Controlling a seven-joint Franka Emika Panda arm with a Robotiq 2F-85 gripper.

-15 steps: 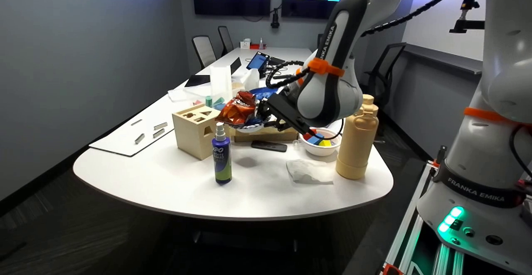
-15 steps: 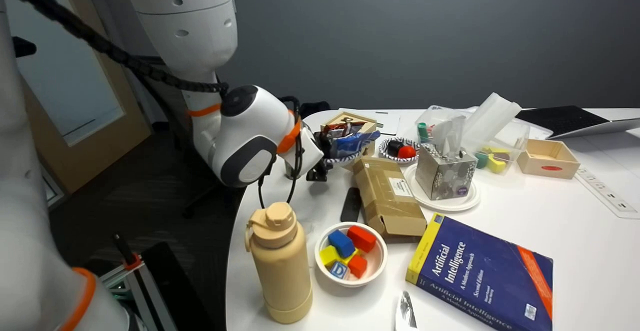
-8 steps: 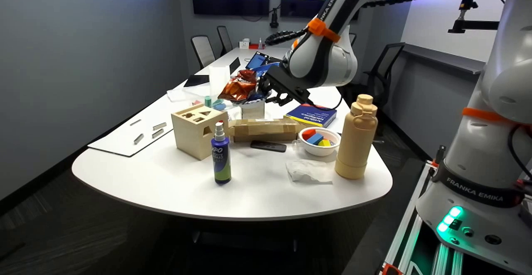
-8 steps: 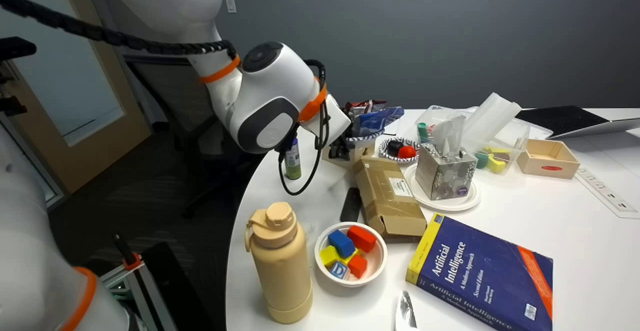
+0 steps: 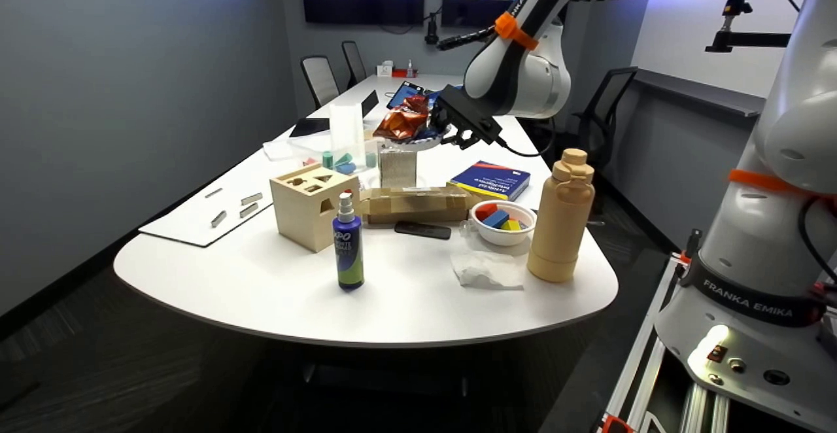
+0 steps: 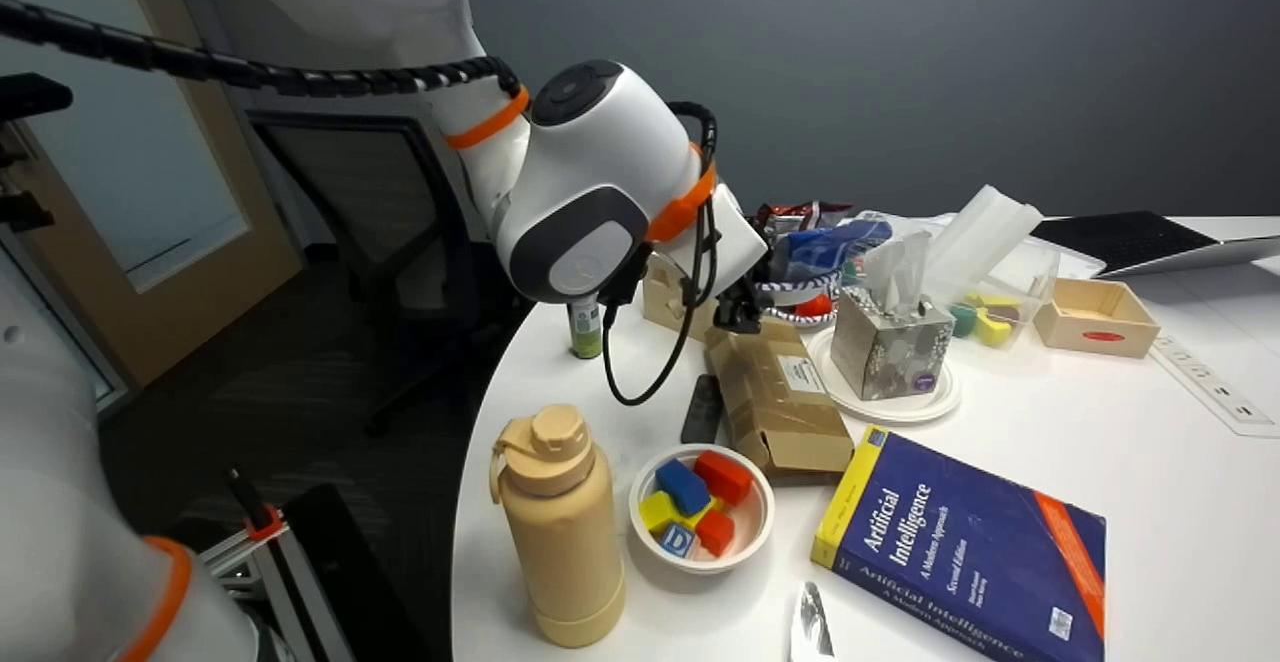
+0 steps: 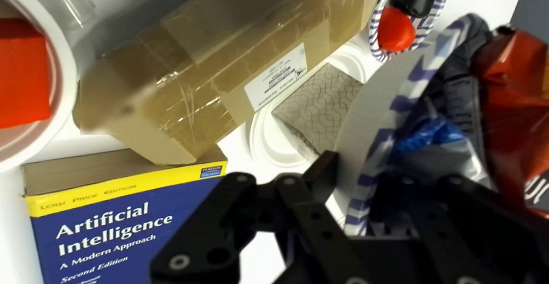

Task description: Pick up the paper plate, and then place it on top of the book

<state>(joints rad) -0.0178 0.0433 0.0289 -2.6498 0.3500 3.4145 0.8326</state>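
The paper plate has a white underside and a purple-and-white striped rim, and carries a red-orange and a blue snack bag. It also shows in an exterior view and in the wrist view. My gripper is shut on the plate's side wall, one finger outside and one inside, and holds it in the air. The gripper also shows in both exterior views. The blue book with a yellow spine edge lies flat on the table, apart from the plate; it also shows in the wrist view.
A cardboard box lies between gripper and book. A tissue box stands on a white plate. A bowl of blocks, a tan bottle, a wooden shape box, a spray bottle and another striped bowl stand nearby.
The gripper has lifted the plate with the bags and carried it over the table, rightward in both exterior views. The robot's base light changed from green to whitish.
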